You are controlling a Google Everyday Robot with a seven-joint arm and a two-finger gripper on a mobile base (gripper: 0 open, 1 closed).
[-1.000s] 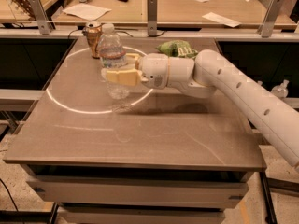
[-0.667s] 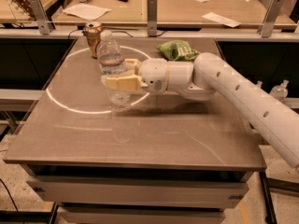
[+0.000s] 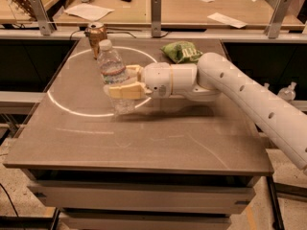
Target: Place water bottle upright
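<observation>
Compared with one second ago, the water bottle [image 3: 111, 61] stands lower in the view: its white cap was about level with the top of the can and is now under it. The gripper [image 3: 120, 80] has come down with it and a little toward 6 o'clock. The can, the bag and the table have not moved.

The gripper is opening around the water bottle, one tan finger [image 3: 125, 91] on the near side and the other on the far side, at the height of the label band. The bottle is a little toward 10 o'clock from the middle of the table. It is almost upright, with the cap leaning slightly toward 11 o'clock. Its base is at the white circle line [image 3: 72, 110]. It is not possible to tell if the base touches the surface. The white arm [image 3: 249, 99] comes in from 4 o'clock.

The table [image 3: 144, 143] has a grey-brown top with the white circle drawn on its left half. Behind it, at 12 o'clock, is a wooden counter [image 3: 182, 8] with sheets of paper [image 3: 88, 11] and metal posts [image 3: 155, 16]. A small clear bottle [image 3: 288, 91] stands off the table at 3 o'clock.

The water bottle has its cap on, and what is inside cannot be seen. The gold-brown can [image 3: 96, 36] stands upright at 11 o'clock, just behind the bottle. A green bag [image 3: 182, 51] lies at 1 o'clock.
</observation>
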